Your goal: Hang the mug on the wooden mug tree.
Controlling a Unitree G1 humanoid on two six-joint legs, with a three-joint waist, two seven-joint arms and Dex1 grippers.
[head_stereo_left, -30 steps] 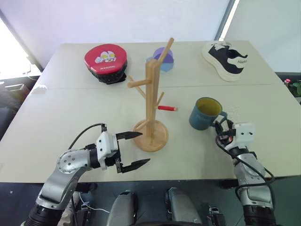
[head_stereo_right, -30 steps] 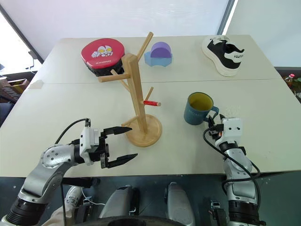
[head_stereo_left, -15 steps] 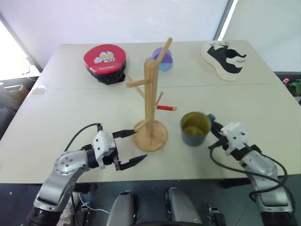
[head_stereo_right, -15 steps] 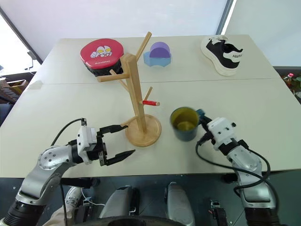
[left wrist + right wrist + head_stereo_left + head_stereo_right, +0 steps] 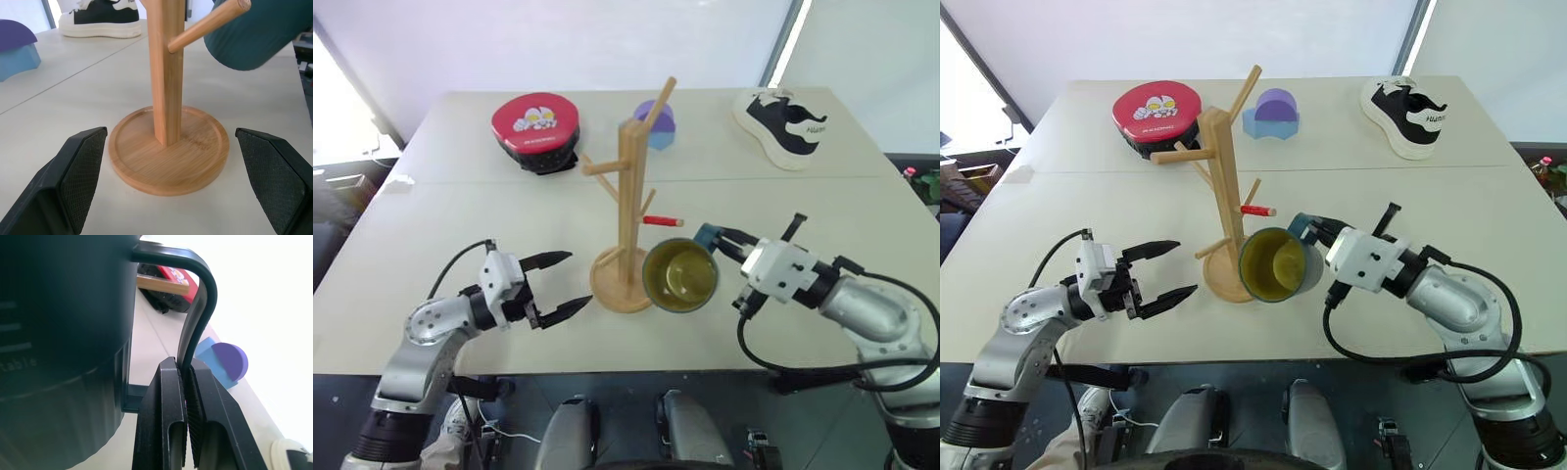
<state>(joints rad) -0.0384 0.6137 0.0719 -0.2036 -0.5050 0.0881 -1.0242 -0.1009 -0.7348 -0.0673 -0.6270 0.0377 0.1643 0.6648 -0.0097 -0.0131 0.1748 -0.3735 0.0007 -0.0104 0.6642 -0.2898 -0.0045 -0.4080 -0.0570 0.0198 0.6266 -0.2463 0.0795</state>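
The teal-blue mug (image 5: 679, 276) hangs above the table, tipped so its yellow-green inside faces me. It is just right of the wooden mug tree (image 5: 628, 191) and below the red-tipped peg (image 5: 663, 221). My right gripper (image 5: 710, 235) is shut on the mug's loop handle (image 5: 200, 298), its pads (image 5: 168, 396) pinching the thin loop in the right wrist view. My left gripper (image 5: 578, 279) stands open and holds nothing, left of the tree's round base (image 5: 168, 147) and apart from it. The mug's body (image 5: 254, 34) shows beside a peg in the left wrist view.
At the back of the table lie a red round box with a cartoon figure (image 5: 534, 122), a blue and purple block (image 5: 661, 125) behind the tree, and a black-and-white shoe (image 5: 783, 122). The table's front edge runs just below both grippers.
My right gripper has lifted the mug off the table, carried it left to the tree and rolled it so its mouth faces me. The left gripper drew slightly left of the base.
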